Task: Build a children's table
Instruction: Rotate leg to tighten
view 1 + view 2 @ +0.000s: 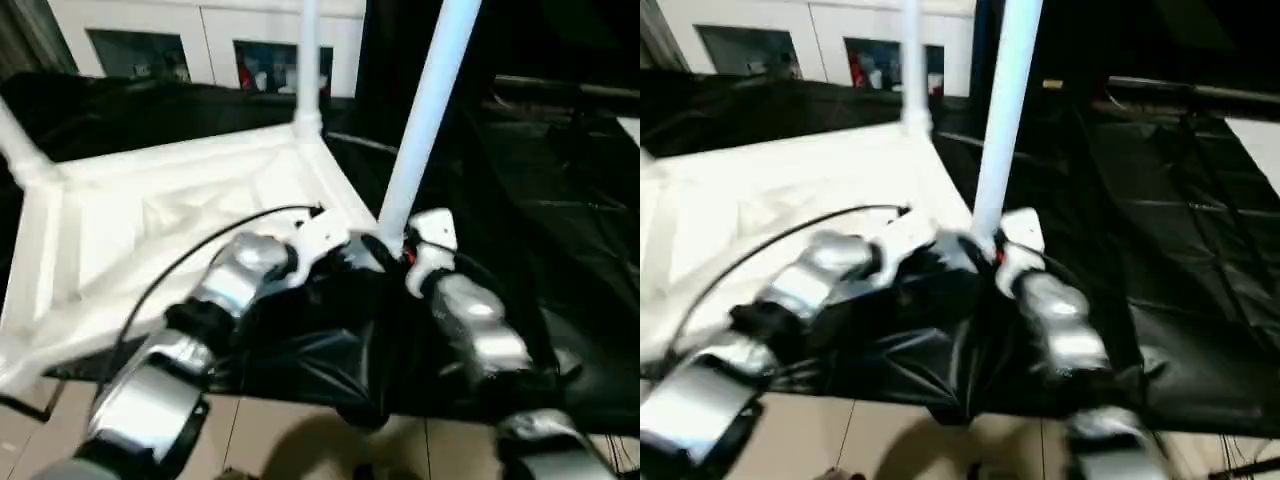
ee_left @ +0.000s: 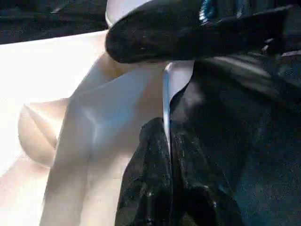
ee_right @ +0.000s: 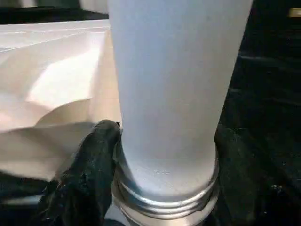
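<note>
The children's table lies upside down on a black cloth, its white ribbed top (image 1: pixel 170 210) facing up. One white leg (image 1: pixel 308 60) stands in the far corner socket and another (image 1: pixel 18 140) at the left corner. At the near right corner a third leg (image 1: pixel 425 120) stands almost upright, leaning slightly right. My right gripper (image 1: pixel 400 245) is shut on its lower end. In the right wrist view black fingers (image 3: pixel 94 160) flank this leg (image 3: pixel 174 84) just above its ringed end (image 3: pixel 164 200). My left gripper (image 1: pixel 335 240) is shut, its tips (image 2: pixel 155 188) at the same corner's rim (image 2: pixel 117 103).
Black cloth (image 1: pixel 560 200) covers the work table to the right and beneath the top. Pale floor tiles (image 1: pixel 280 440) show at the near edge. White cabinets (image 1: pixel 200 40) stand at the back. A black cable (image 1: pixel 180 260) loops over my left forearm.
</note>
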You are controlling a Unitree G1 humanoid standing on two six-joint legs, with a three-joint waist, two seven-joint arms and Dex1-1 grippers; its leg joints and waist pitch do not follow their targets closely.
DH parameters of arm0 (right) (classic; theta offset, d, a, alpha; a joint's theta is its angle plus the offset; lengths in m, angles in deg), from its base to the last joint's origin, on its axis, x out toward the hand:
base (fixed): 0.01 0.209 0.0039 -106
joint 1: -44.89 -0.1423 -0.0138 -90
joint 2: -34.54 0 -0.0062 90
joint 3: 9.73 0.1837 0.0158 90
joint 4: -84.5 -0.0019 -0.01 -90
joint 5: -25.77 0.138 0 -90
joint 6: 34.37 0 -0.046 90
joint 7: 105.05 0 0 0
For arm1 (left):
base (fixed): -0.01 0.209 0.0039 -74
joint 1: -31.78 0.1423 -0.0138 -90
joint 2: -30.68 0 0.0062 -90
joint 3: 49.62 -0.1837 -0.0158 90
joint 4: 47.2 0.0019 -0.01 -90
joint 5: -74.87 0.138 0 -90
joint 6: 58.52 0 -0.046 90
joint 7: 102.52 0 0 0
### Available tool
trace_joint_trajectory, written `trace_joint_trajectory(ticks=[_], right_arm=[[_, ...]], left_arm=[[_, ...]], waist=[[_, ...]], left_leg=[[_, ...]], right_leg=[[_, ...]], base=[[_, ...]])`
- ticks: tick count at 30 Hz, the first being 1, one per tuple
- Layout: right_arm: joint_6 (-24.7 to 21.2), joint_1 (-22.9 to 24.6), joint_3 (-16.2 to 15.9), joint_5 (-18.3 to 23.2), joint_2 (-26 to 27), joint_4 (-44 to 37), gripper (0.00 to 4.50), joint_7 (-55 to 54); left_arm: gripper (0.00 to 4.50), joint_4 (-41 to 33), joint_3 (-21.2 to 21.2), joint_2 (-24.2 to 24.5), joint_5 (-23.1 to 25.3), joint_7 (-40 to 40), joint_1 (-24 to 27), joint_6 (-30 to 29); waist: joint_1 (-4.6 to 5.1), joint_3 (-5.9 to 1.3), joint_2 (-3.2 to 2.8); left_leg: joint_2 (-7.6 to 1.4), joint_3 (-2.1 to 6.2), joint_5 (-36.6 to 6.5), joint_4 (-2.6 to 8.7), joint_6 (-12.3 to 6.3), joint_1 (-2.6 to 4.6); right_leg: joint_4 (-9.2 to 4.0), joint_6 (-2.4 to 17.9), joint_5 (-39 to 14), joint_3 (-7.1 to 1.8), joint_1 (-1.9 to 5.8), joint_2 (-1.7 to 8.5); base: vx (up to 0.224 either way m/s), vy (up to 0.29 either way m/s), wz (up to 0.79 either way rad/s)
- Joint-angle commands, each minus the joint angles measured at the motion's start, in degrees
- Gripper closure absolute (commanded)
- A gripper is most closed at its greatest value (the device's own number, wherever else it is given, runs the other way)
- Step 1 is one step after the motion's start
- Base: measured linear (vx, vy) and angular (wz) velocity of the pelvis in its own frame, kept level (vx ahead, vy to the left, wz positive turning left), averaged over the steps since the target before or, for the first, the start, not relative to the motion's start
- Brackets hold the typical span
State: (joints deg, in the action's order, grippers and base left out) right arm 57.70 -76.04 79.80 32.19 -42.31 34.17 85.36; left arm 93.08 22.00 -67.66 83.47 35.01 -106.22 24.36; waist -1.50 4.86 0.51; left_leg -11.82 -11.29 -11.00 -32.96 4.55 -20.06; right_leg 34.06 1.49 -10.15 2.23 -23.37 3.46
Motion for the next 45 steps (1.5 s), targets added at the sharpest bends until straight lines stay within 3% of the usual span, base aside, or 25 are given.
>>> trace_joint_trajectory(ticks=[1, 4, 5, 7, 8, 12, 13, 18, 19, 21, 24, 26, 29, 31, 34, 40, 45], right_arm=[[-1.7, 0.8, -0.4, -1.4, 0.4, 4.2, 1.82, -1.5], [0.5, 0.6, -2.6, -2.7, -0.3, 3.1, 1.82, 3.4], [1.8, 0.8, -3.1, -2.3, -0.6, 1.9, 1.27, 6.2], [3.3, 1.5, -3.2, -1.1, -1.2, -0.9, 1.13, 10.5], [4.0, 1.8, -3.2, -0.5, -1.7, -2.3, 1.07, 12.1], [3.3, 1.7, -2.9, 0.9, -4.7, -3.7, 0.81, 16.2], [2.8, 1.7, -4.6, 0.2, -8.4, -4.0, 0.71, 21.2], [4.5, 2.0, -5.8, -0.6, -14.1, -4.1, 0.71, 30.3], [4.6, 2.8, -5.9, 0.9, -16.1, -5.5, 0.71, 36.8], [4.4, 3.3, -6.0, 1.8, -16.8, -6.5, 0.71, 39.5], [2.8, 4.3, -6.1, 4.6, -18.0, -9.2, 0.71, 44.6], [1.8, 5.2, -7.7, 6.2, -19.4, -11.2, 0.71, 49.2], [1.5, 5.7, -9.7, 6.1, -21.0, -12.0, 0.71, 53.4], [2.1, 5.4, -10.0, 5.4, -21.2, -11.3, 0.71, 53.7], [1.6, 4.8, -9.2, 5.2, -20.8, -10.5, 1.05, 54.6], [0.5, 5.2, -9.2, 6.3, -21.2, -11.5, 1.39, 55.9], [0.4, 5.6, -9.3, 6.4, -21.3, -11.5, 1.74, 56.4]], left_arm=[[4.5, 3.4, -1.1, -0.5, 1.4, 0.9, 0.9, -0.9], [4.5, 4.1, -1.1, -0.2, 1.7, 0.2, 0.6, 0.0], [4.5, 3.8, -1.2, 0.2, 1.6, -0.6, 0.7, 0.8], [4.5, 3.6, -1.3, 1.0, 1.5, -2.1, 0.8, 2.0], [4.5, 3.5, -1.5, 1.5, 1.5, -3.2, 1.0, 3.2], [4.5, 1.5, -1.9, 3.2, 0.7, -6.8, 2.1, 4.5], [4.5, -0.1, -2.3, 4.9, 0.4, -9.9, 3.2, 6.4], [4.5, -4.8, -2.9, 8.1, -2.0, -19.5, 6.0, 10.9], [4.5, -8.4, -3.7, 10.3, -3.5, -25.2, 7.8, 11.8], [4.5, -9.7, -4.2, 11.2, -3.9, -27.1, 8.3, 12.3], [4.5, -12.6, -4.3, 12.8, -5.3, -30.8, 9.6, 11.4], [4.5, -14.7, -4.3, 13.8, -6.5, -33.4, 10.5, 10.2], [4.5, -15.9, -4.2, 14.4, -7.0, -34.7, 11.1, 9.8], [4.5, -16.1, -4.1, 14.5, -7.0, -35.0, 11.2, 9.8], [4.5, -16.5, -3.8, 14.7, -6.9, -35.1, 11.2, 9.8], [4.5, -17.8, -3.8, 15.1, -7.0, -35.3, 11.7, 8.9], [4.5, -18.0, -3.7, 15.3, -6.8, -35.7, 11.9, 8.6]], waist=[[0.11, -3.02, -0.06], [0.1, -2.93, 0.07], [0.07, -2.95, 0.1], [-0.02, -2.98, 0.24], [-0.09, -2.97, 0.35], [0.0, -3.09, 0.4], [0.02, -3.11, 0.31], [-0.02, -3.16, 0.38], [-0.07, -3.16, 0.08], [-0.23, -3.2, 0.13], [-0.58, -3.06, -0.16], [-0.73, -3.01, -0.09], [-0.83, -2.86, -0.06], [-0.86, -2.74, 0.04], [-0.81, -2.77, 0.14], [-0.81, -3.06, 0.2], [-0.83, -3.12, 0.23]], left_leg=[[-0.71, 0.65, -11.5, 3.74, -2.3, -0.03], [-0.77, 0.62, -12.1, 3.79, -2.75, -0.05], [-0.79, 0.62, -12.3, 3.77, -2.97, -0.05], [-0.83, 0.57, -11.9, 3.69, -3.74, -0.06], [-0.84, 0.62, -10.6, 3.71, -4.48, -0.39], [-0.87, 0.58, -8.5, 3.56, -5.38, -0.51], [-0.86, 0.55, -7.5, 3.51, -5.64, -0.58], [-1.03, 0.41, -6.7, 3.27, -7.45, -0.83], [-1.19, 0.34, -6.9, 3.28, -7.6, -0.48], [-1.35, 0.27, -6.2, 3.21, -8.23, -0.59], [-1.7, 0.06, -6.2, 3.28, -8.25, -0.22], [-1.74, 0.14, -6.9, 3.41, -7.69, -0.27], [-1.7, 0.03, -7.6, 3.39, -7.39, -0.34], [-1.59, 0.02, -8.7, 3.43, -6.62, -0.27], [-1.49, 0.16, -8.8, 3.52, -5.62, -0.3], [-1.47, 0.16, -6.1, 3.3, -6.79, -0.47], [-1.42, 0.13, -6.1, 3.25, -6.88, -0.47]], right_leg=[[-4.81, 9.9, -16.7, -2.21, 2.35, 3.57], [-4.81, 10.4, -15.7, -2.21, 2.39, 3.57], [-4.8, 10.4, -15.5, -2.2, 2.47, 3.59], [-4.71, 10.7, -14.4, -2.27, 2.55, 3.6], [-4.48, 11.1, -12.5, -2.29, 2.8, 3.68], [-4.29, 11.9, -11.5, -2.32, 2.98, 3.81], [-4.12, 12.3, -9.8, -2.27, 3.04, 3.65], [-3.55, 14.3, -5.5, -2.31, 3.17, 3.64], [-3.53, 14.7, -4.9, -2.36, 2.93, 3.68], [-3.11, 15.4, -2.1, -2.51, 3.08, 3.59], [-2.91, 16.5, -0.8, -2.24, 2.7, 3.35], [-2.89, 16.4, -2.2, -2.19, 2.95, 3.5], [-3.18, 15.8, -4.1, -2.26, 2.72, 3.55], [-3.49, 14.9, -7.1, -2.3, 2.62, 3.61], [-3.72, 13.7, -9.7, -2.37, 2.59, 3.67], [-3.13, 14.5, -4.9, -2.28, 2.81, 3.55], [-3.17, 14.5, -5.2, -2.26, 2.83, 3.56]], base=[[0.0, 0.0, 0.0], [0.0, 0.0, 0.0], [0.0, 0.0, 0.0], [0.0, 0.0, 0.0], [0.0, 0.0, 0.0], [0.0, 0.0, 0.0], [0.0, 0.0, 0.0], [0.0, 0.0, 0.0], [0.0, 0.0, 0.0], [0.0, 0.0, 0.0], [0.0, 0.0, 0.0], [0.0, 0.0, 0.0], [0.0, 0.0, 0.0], [0.0, 0.0, 0.0], [0.0, 0.0, 0.0], [0.0, 0.0, 0.0], [0.0, 0.0, 0.0]])
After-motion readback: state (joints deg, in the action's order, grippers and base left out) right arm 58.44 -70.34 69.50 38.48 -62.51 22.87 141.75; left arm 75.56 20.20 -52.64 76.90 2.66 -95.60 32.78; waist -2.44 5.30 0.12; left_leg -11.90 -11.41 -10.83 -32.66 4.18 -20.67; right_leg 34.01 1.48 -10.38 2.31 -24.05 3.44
